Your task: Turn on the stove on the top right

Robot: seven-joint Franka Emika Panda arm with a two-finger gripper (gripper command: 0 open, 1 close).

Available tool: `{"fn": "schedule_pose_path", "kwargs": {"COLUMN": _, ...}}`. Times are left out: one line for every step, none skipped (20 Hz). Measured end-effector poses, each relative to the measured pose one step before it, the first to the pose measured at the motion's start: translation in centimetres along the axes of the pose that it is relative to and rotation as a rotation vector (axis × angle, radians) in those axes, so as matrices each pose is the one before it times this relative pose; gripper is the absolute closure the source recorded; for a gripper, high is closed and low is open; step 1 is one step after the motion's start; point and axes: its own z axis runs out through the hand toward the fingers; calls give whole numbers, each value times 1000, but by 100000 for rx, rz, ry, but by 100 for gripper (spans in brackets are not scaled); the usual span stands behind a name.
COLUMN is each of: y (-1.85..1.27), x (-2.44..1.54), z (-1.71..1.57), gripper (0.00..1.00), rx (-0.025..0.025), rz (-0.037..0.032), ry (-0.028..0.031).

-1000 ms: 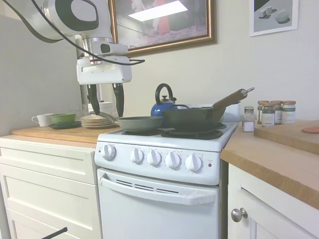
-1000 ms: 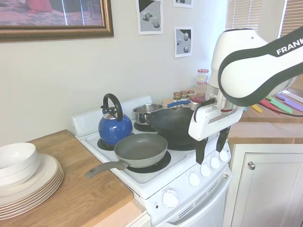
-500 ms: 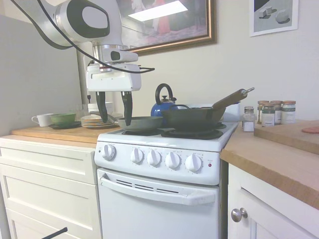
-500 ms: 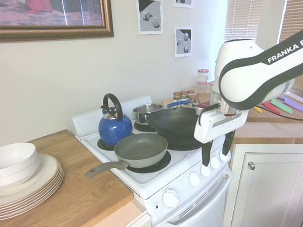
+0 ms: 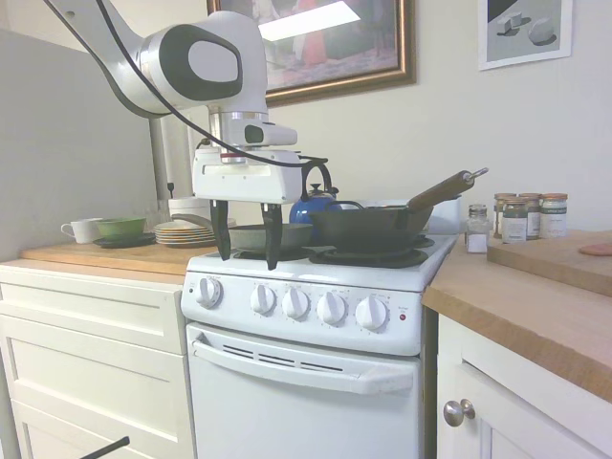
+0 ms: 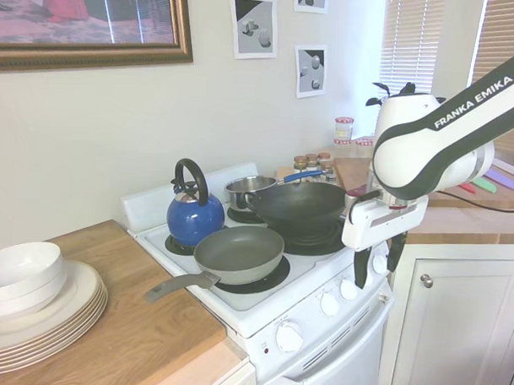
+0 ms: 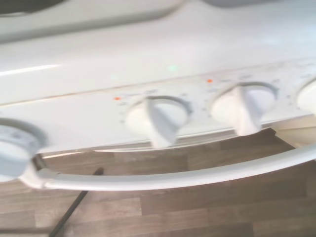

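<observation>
The stove (image 5: 306, 382) is a narrow white range with a row of round white knobs (image 5: 295, 303) and a small red light (image 5: 403, 316) on its front panel. My gripper (image 5: 248, 260) hangs fingers-down just in front of the panel's upper edge, over the left half of the knob row. It is open with nothing between its fingers. In the second exterior view the gripper (image 6: 376, 277) sits in front of the knobs (image 6: 349, 289), apart from them. The wrist view looks down on two knobs (image 7: 157, 118) and the oven door handle (image 7: 173, 177).
On the burners stand a grey frying pan (image 5: 268, 235), a black wok (image 5: 368, 226), a blue kettle (image 6: 194, 216) and a small pot (image 6: 249, 190). Stacked plates and bowls (image 6: 34, 299) sit on the wooden counter. Spice jars (image 5: 521, 218) stand on the other side of the stove.
The arm has shifted a little sideways along the stove's front and come down a little lower, ending at the knob panel. The gripper stays open.
</observation>
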Motion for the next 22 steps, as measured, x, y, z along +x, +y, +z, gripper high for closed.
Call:
{"fn": "schedule_pose_path", "kwargs": {"y": 224, "x": 351, "z": 151, "gripper": 0, "rx": -128, "rz": 229, "ry": -242}}
{"fn": "schedule_pose_path", "kwargs": {"y": 162, "x": 304, "z": 83, "gripper": 100, "rx": -42, "rz": 68, "ry": -175}}
{"fn": "schedule_pose_path", "kwargs": {"y": 105, "x": 250, "z": 36, "gripper": 100, "rx": 24, "rz": -277, "ry": -102}}
{"fn": "schedule_pose_path", "kwargs": {"y": 49, "x": 139, "z": 27, "gripper": 100, "rx": -7, "rz": -594, "ry": -60}}
{"fn": "schedule_pose_path", "kwargs": {"y": -46, "x": 66, "z": -8, "gripper": 100, "rx": 10, "rz": -395, "ry": 31}}
{"fn": "schedule_pose_path", "kwargs": {"y": -25, "x": 26, "z": 9, "gripper": 100, "rx": -20, "rz": -187, "ry": -3}}
{"fn": "schedule_pose_path", "kwargs": {"y": -7, "x": -2, "z": 34, "gripper": 100, "rx": -103, "rz": -133, "ry": -14}}
{"fn": "schedule_pose_path", "kwargs": {"y": -18, "x": 0, "z": 35, "gripper": 100, "rx": -190, "rz": -208, "ry": 52}}
{"fn": "schedule_pose_path", "kwargs": {"y": -30, "x": 22, "z": 17, "gripper": 100, "rx": -244, "rz": -335, "ry": 150}}
{"fn": "schedule_pose_path", "kwargs": {"y": -9, "x": 15, "z": 49, "gripper": 100, "rx": -334, "rz": -380, "ry": 122}}
{"fn": "schedule_pose_path", "kwargs": {"y": -16, "x": 0, "z": 91, "gripper": 100, "rx": -342, "rz": -325, "ry": 49}}
{"fn": "schedule_pose_path", "kwargs": {"y": -51, "x": -6, "z": 96, "gripper": 100, "rx": -253, "rz": -279, "ry": 10}}
{"fn": "schedule_pose_path", "kwargs": {"y": -37, "x": 6, "z": 88, "gripper": 100, "rx": -219, "rz": -216, "ry": 11}}
{"fn": "schedule_pose_path", "kwargs": {"y": -23, "x": 39, "z": 87, "gripper": 100, "rx": -207, "rz": -184, "ry": 79}}
{"fn": "schedule_pose_path", "kwargs": {"y": -36, "x": 56, "z": 77, "gripper": 100, "rx": -156, "rz": -245, "ry": 237}}
{"fn": "schedule_pose_path", "kwargs": {"y": -25, "x": 46, "z": 77, "gripper": 100, "rx": -162, "rz": -327, "ry": 361}}
{"fn": "schedule_pose_path", "kwargs": {"y": -27, "x": 45, "z": 78, "gripper": 100, "rx": -147, "rz": -324, "ry": 361}}
{"fn": "schedule_pose_path", "kwargs": {"y": -15, "x": 27, "z": 77, "gripper": 100, "rx": -161, "rz": -200, "ry": 138}}
{"fn": "schedule_pose_path", "kwargs": {"y": -5, "x": 18, "z": 65, "gripper": 100, "rx": -75, "rz": -53, "ry": 30}}
{"fn": "schedule_pose_path", "kwargs": {"y": -3, "x": 45, "z": 67, "gripper": 100, "rx": -128, "rz": -27, "ry": 126}}
{"fn": "schedule_pose_path", "kwargs": {"y": -21, "x": 82, "z": 36, "gripper": 100, "rx": -264, "rz": -41, "ry": 347}}
{"fn": "schedule_pose_path", "kwargs": {"y": -20, "x": 113, "z": 24, "gripper": 100, "rx": -219, "rz": 1, "ry": 569}}
